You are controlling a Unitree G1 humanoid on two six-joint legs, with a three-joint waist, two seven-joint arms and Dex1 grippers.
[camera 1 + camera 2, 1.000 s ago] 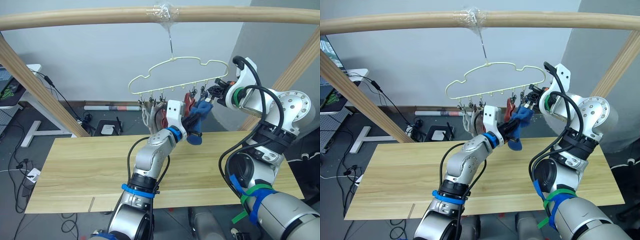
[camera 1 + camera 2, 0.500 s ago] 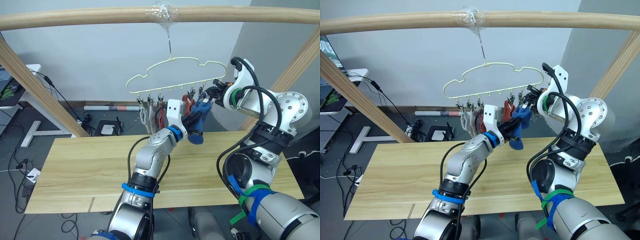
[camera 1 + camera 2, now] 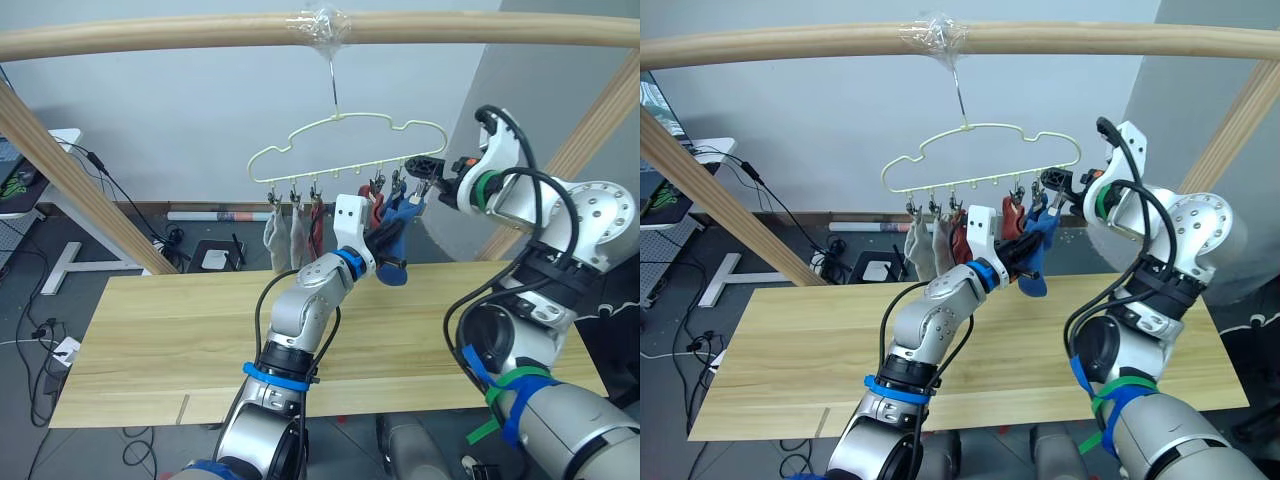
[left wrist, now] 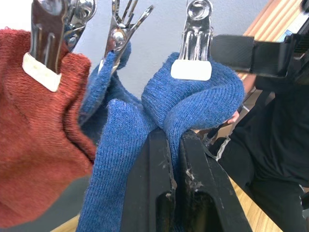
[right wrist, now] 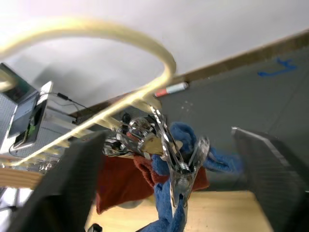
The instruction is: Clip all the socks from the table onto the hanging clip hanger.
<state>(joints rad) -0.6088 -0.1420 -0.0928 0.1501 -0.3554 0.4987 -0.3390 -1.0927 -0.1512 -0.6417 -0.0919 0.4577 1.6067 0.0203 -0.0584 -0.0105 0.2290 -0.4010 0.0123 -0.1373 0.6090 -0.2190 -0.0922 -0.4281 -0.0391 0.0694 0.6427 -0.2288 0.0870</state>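
Note:
The pale-yellow clip hanger (image 3: pixel 340 140) hangs from the wooden pole by its hook. On its clips hang two grey socks (image 3: pixel 285 235), two rust-red socks (image 3: pixel 318 225) and a blue sock (image 4: pixel 113 58). My left gripper (image 3: pixel 385 243) is shut on a second blue sock (image 4: pixel 193 96), whose top fold is pinched in a metal clip (image 4: pixel 192 34). My right gripper (image 3: pixel 430 172) stands open at the hanger's right end, its fingers spread on either side of that clip (image 5: pixel 176 164) without squeezing it. The table (image 3: pixel 180 330) lies below.
A round wooden pole (image 3: pixel 150 35) spans the top, with slanted posts at the left (image 3: pixel 70 170) and right (image 3: pixel 590 130). Behind the table are a white desk (image 3: pixel 60 200) and cables on the floor.
My right gripper has opened and let go of the clip, which now grips the blue sock. The hanger has swung a little to the left. My left gripper still holds the sock.

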